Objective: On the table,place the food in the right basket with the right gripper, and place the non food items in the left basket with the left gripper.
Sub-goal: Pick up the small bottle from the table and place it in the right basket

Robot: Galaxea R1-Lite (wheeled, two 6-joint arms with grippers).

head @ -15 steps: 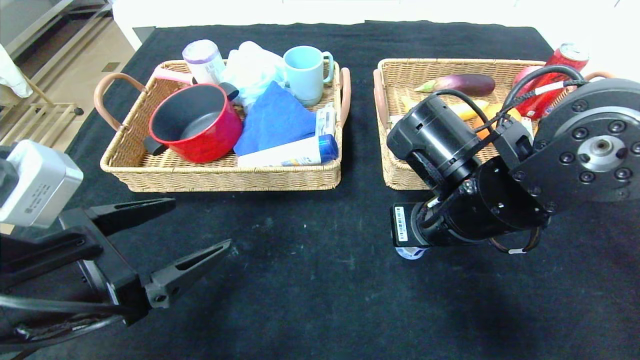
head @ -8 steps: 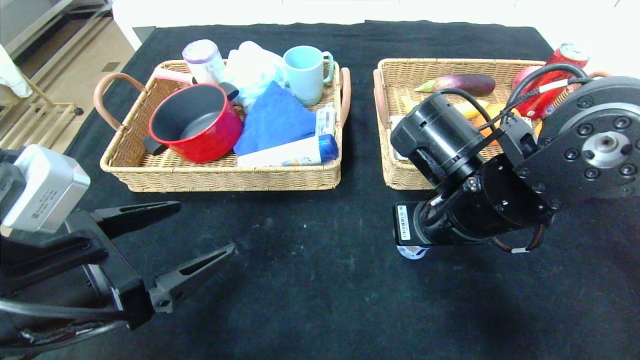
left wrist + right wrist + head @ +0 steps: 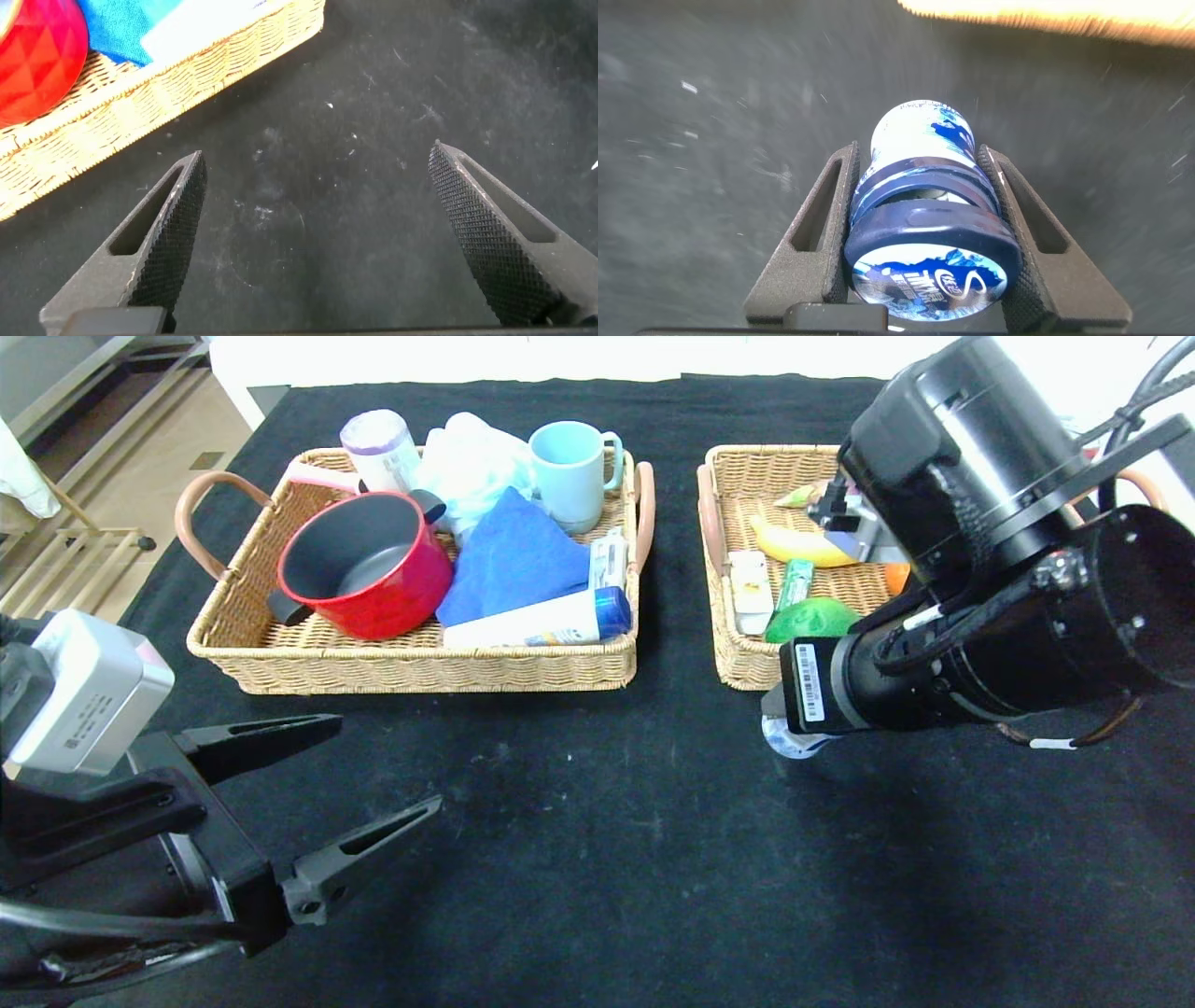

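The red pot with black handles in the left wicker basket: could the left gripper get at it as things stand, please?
Probably yes. The left gripper is open over bare black cloth in front of the left wicker basket, and the red pot sits uncovered near the front wall.

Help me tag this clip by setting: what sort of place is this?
Probably an indoor robot test bench, not a home: a table draped in black cloth, two matching wicker trays, the left basket and right basket, and staged household items like a red pot.
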